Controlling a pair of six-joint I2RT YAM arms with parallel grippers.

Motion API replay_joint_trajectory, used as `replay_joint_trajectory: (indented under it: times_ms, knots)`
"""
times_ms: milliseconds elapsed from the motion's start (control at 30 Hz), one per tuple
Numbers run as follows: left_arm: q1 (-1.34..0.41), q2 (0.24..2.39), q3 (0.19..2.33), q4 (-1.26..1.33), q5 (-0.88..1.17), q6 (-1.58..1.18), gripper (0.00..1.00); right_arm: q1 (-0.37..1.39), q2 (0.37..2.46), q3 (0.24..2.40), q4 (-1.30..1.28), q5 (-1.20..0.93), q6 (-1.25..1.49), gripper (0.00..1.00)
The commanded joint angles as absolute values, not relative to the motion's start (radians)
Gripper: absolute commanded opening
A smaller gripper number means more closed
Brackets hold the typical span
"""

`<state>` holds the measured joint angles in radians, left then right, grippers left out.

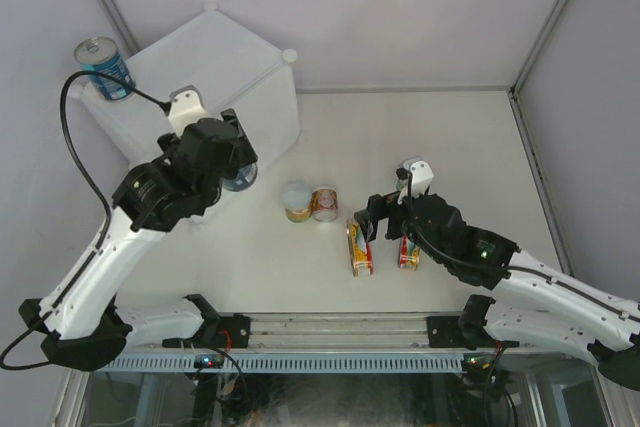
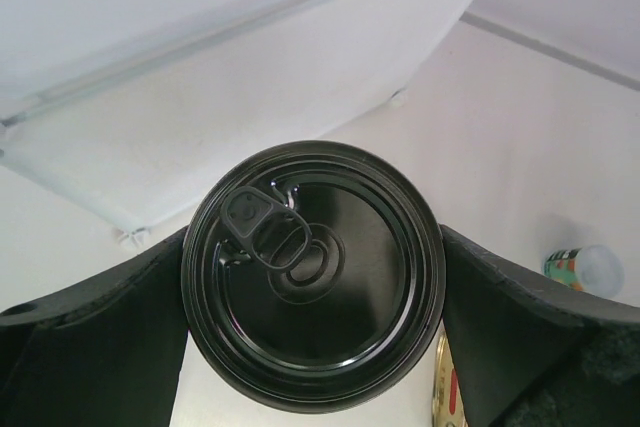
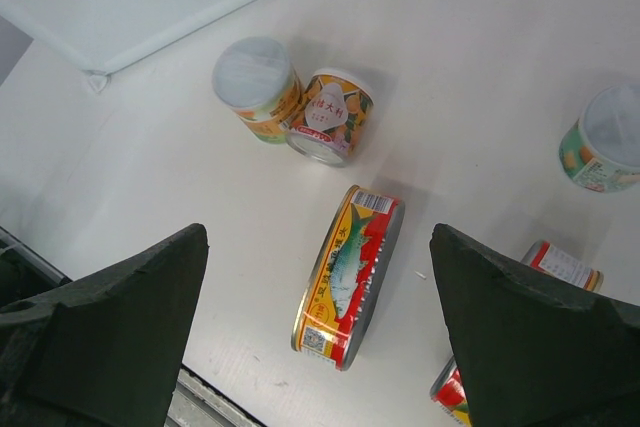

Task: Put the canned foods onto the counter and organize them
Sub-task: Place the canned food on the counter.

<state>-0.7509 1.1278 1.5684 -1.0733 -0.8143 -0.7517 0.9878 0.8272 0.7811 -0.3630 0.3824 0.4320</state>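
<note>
My left gripper (image 1: pixel 237 167) is shut on a can (image 1: pixel 241 181) next to the near side wall of the counter (image 1: pixel 225 57), the big white translucent box. In the left wrist view this can's pull-tab top (image 2: pixel 330 327) fills the gap between the fingers (image 2: pixel 140 327). A tall blue can (image 1: pixel 101 67) stands on the counter's far left corner. My right gripper (image 3: pixel 318 235) is open above a flat oval red-and-yellow tin (image 3: pixel 348 277), also in the top view (image 1: pixel 359 247). A second oval tin (image 1: pixel 408 252) lies beside it. Two small cans (image 1: pixel 297 201) (image 1: pixel 324 203) sit mid-table.
The right wrist view shows a third small can (image 3: pixel 605 137) to the right, hidden under the right arm in the top view. Walls enclose the table on the left, back and right. A metal rail (image 1: pixel 330 332) runs along the near edge.
</note>
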Motion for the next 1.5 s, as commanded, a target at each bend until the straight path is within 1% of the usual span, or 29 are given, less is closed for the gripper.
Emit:
replay_joint_trajectory:
  times_ms: [0,333,533,700,833,900,1133,1300,1467]
  knots:
    - [-0.738,1.114,1.701,-0.947,-0.937,-0.698,0.0,0.975,0.828,0.835,-0.357,0.377,0.4,0.91]
    - [-0.676,1.107,1.792,-0.875,-1.025,-0.581,0.0,0.968,0.848,0.839,-0.343,0.364,0.393,0.91]
    - [-0.614,1.132,1.856,-0.836,-1.044,-0.53,0.0,0.963,0.872,0.852,-0.329,0.352,0.387,0.91]
    - [-0.562,1.184,1.952,-0.828,-1.044,-0.488,0.0,0.963,0.882,0.852,-0.321,0.345,0.389,0.91]
    - [-0.511,1.248,2.069,-0.87,-1.042,-0.481,0.0,0.962,0.881,0.852,-0.319,0.343,0.396,0.91]
    - [-0.492,1.273,2.103,-0.88,-1.029,-0.481,0.0,0.962,0.878,0.85,-0.316,0.341,0.398,0.91]
    - [-0.318,1.382,2.237,-0.998,-0.938,-0.57,0.0,0.953,0.861,0.82,-0.285,0.324,0.408,0.91]
    - [-0.224,1.482,2.373,-1.124,-0.848,-0.625,0.0,0.945,0.843,0.793,-0.263,0.31,0.419,0.91]
    - [-0.156,1.535,2.422,-1.177,-0.796,-0.662,0.0,0.942,0.824,0.78,-0.26,0.305,0.423,0.91]
